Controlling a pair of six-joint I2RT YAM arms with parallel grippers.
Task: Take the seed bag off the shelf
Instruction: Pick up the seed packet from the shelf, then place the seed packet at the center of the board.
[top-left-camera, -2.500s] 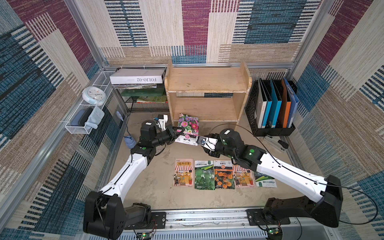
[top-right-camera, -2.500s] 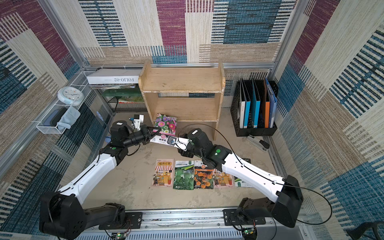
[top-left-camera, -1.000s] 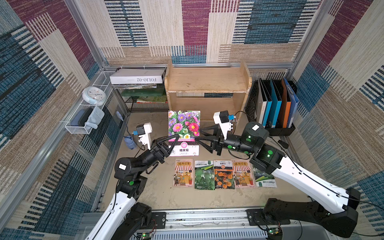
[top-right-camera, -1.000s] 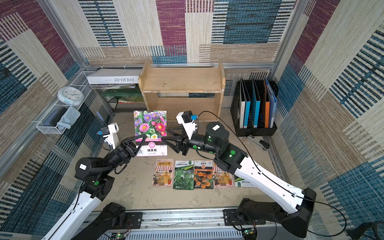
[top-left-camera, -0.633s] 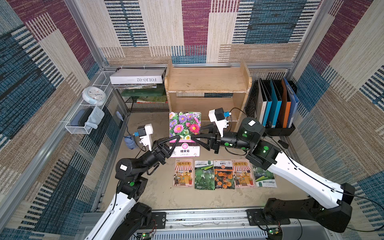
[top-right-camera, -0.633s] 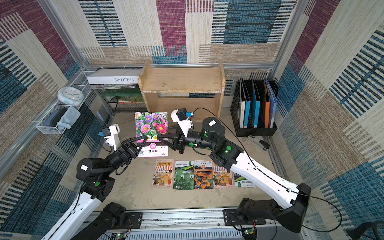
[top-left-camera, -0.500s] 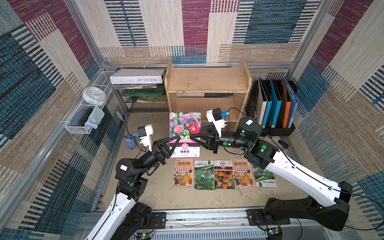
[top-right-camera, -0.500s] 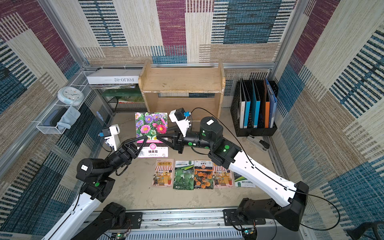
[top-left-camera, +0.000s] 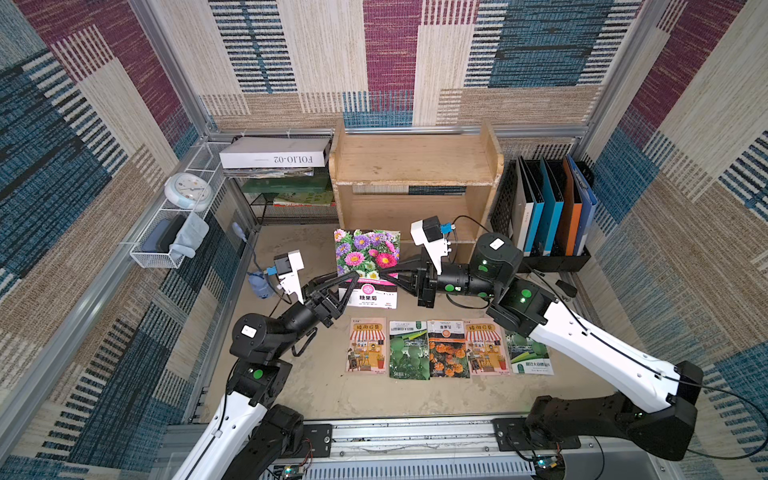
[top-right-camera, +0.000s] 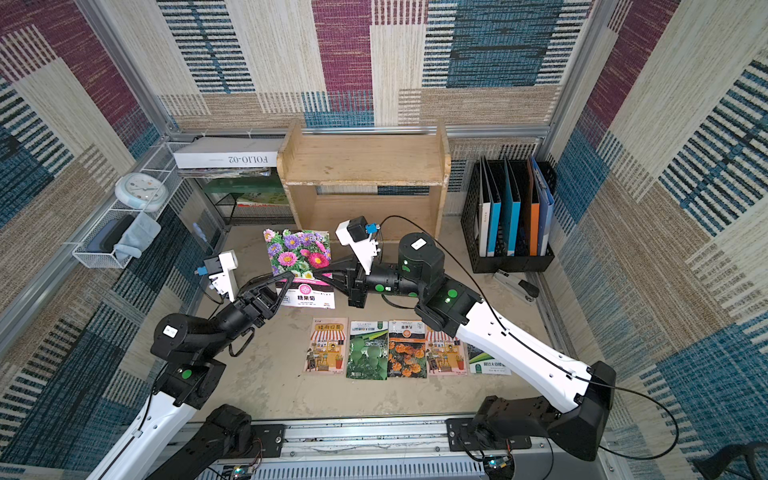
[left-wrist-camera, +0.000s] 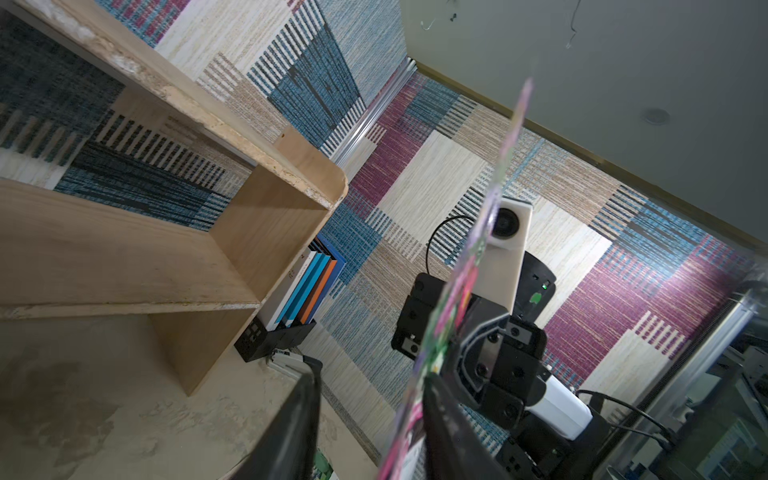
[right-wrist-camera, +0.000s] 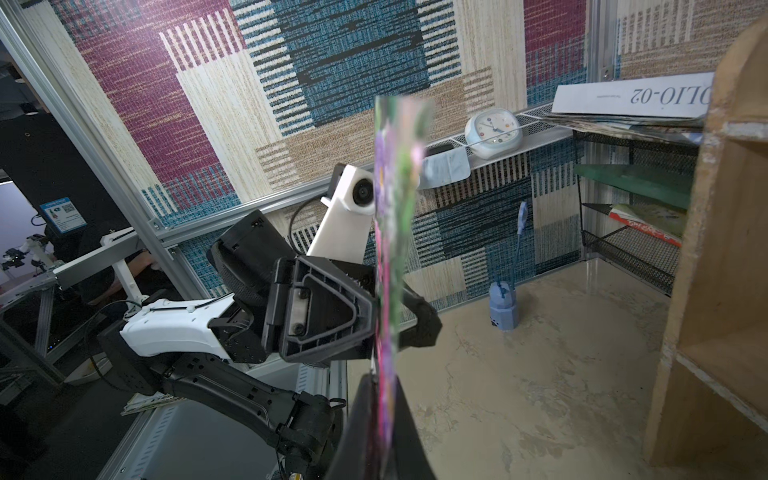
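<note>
The seed bag (top-left-camera: 368, 257) (top-right-camera: 299, 257), printed with pink and purple flowers above a white label, hangs upright in the air in front of the light wooden shelf (top-left-camera: 415, 166) (top-right-camera: 361, 162), clear of it. My right gripper (top-left-camera: 386, 274) (right-wrist-camera: 384, 415) is shut on the bag's right edge. My left gripper (top-left-camera: 347, 289) (left-wrist-camera: 370, 419) is open around the bag's lower left edge. In the left wrist view the bag (left-wrist-camera: 469, 257) lies edge-on against one finger, with the other finger well apart. Both shelf boards are bare.
A row of several seed packets (top-left-camera: 449, 347) lies flat on the table below the arms. A black file holder with folders (top-left-camera: 548, 212) stands right of the shelf, a wire rack carrying a white box (top-left-camera: 274, 153) left of it. A stapler (top-left-camera: 563, 286) lies at right.
My right gripper has closed on the bag's right edge. My left gripper, shut on the bag before, has opened its jaws. The bag has been lifted higher.
</note>
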